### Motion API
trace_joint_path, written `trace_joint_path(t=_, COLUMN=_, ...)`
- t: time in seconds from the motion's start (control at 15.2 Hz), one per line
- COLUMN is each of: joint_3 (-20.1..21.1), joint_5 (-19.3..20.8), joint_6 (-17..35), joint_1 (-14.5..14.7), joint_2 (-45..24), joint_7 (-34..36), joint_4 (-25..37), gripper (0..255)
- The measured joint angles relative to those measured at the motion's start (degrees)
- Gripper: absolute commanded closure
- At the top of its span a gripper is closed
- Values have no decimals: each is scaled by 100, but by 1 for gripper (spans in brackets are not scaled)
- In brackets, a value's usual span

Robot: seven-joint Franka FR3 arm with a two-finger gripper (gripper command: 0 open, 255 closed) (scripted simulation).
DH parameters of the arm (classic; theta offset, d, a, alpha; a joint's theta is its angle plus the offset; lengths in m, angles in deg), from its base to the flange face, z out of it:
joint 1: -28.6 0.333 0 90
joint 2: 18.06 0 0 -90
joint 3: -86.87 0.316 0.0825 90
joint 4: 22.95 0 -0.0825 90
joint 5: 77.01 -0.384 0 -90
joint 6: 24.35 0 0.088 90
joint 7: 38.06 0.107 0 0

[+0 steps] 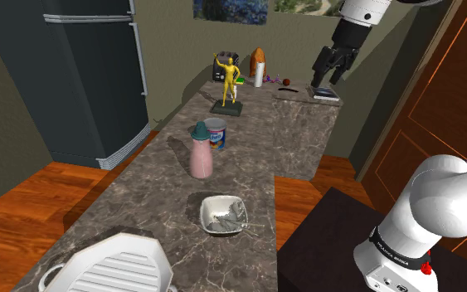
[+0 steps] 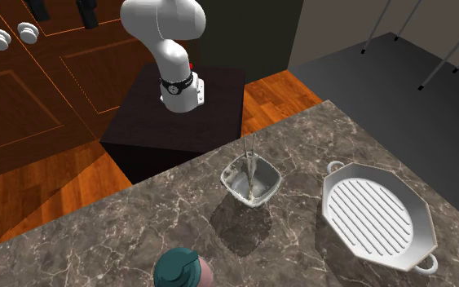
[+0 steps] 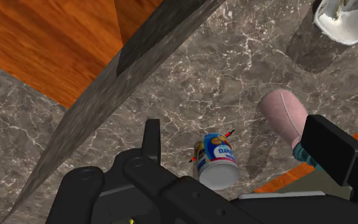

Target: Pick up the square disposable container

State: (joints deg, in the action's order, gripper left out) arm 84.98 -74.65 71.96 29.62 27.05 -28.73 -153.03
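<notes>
The square container (image 1: 223,214) is a small white tub with grey wrinkled walls inside. It sits on the marble counter (image 1: 157,207) near the edge facing the stand. The second exterior view has the container (image 2: 250,179) in front of the stand, and the wrist view catches a corner of the container (image 3: 346,22) far beyond the fingers. My gripper (image 1: 327,76) hangs high over the counter's far end, well away from the container. In the wrist view the gripper (image 3: 241,149) is open, with nothing between its fingers.
A pink bottle with a teal cap (image 1: 201,153) and a labelled can (image 1: 216,133) stand mid-counter, well away from the hand. A white ridged grill pan (image 2: 378,214) lies beside the container. A yellow figurine (image 1: 228,79), books (image 1: 323,93) and a fridge (image 1: 90,75) lie farther off.
</notes>
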Motion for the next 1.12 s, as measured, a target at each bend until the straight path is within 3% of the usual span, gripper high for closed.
trace_joint_path(t=0.26, joint_3=109, joint_5=-126, joint_6=263, joint_1=21, joint_2=103, joint_7=215, joint_4=-400, gripper=0)
trace_joint_path(t=1.12, joint_3=1041, joint_5=-1107, joint_6=2305, joint_1=375, joint_2=-401, joint_7=1613, joint_4=-2030, gripper=0)
